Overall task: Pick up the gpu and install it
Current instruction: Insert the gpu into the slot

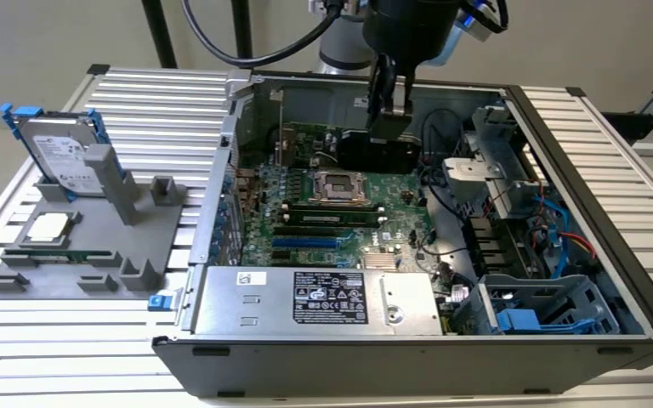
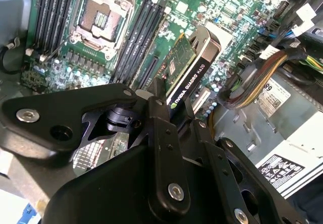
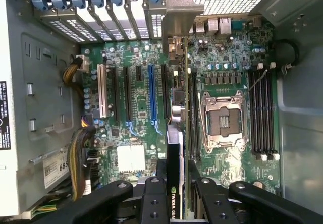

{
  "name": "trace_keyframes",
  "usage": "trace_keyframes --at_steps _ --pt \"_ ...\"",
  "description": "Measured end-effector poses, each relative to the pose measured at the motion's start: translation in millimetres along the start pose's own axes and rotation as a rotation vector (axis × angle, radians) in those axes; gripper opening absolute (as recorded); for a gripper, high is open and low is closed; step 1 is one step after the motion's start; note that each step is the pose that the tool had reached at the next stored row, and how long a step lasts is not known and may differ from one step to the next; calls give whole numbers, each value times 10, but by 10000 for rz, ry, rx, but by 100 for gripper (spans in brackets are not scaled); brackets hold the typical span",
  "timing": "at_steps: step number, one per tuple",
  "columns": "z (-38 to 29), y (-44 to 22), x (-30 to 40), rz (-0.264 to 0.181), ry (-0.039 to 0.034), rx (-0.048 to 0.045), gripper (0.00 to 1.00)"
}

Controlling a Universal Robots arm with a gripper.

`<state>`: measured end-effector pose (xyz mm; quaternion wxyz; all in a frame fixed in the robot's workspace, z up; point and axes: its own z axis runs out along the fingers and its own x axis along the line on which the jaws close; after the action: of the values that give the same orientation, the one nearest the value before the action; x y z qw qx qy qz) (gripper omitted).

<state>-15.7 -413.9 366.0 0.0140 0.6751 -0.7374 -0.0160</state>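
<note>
Hand (image 2: 169, 100) closed on the gpu (image 2: 189, 70), card held edge-down over the motherboard (image 3: 136, 118) inside the open computer case (image 1: 599, 212), just above the slots. Risk: card edge misaligned with slot (image 3: 151, 95), bracket snagging the rear wall, jamming.

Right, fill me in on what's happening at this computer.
The arm's end effector is shut on the gpu, holding the card on edge inside the open computer case, above the motherboard. In the first wrist view the card hangs over the row of expansion slots, near the blue slot, with its metal bracket toward the rear slot openings. It does not look seated yet. Outside the case, on the exterior view's left, a hard drive stands in a grey holder.
</note>
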Motion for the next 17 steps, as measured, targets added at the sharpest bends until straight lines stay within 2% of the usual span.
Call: trace_keyframes --at_steps 8,17 --pt "30 -1 12 -106 6 -1 0" --pt "110 6 39 -263 12 -1 0"
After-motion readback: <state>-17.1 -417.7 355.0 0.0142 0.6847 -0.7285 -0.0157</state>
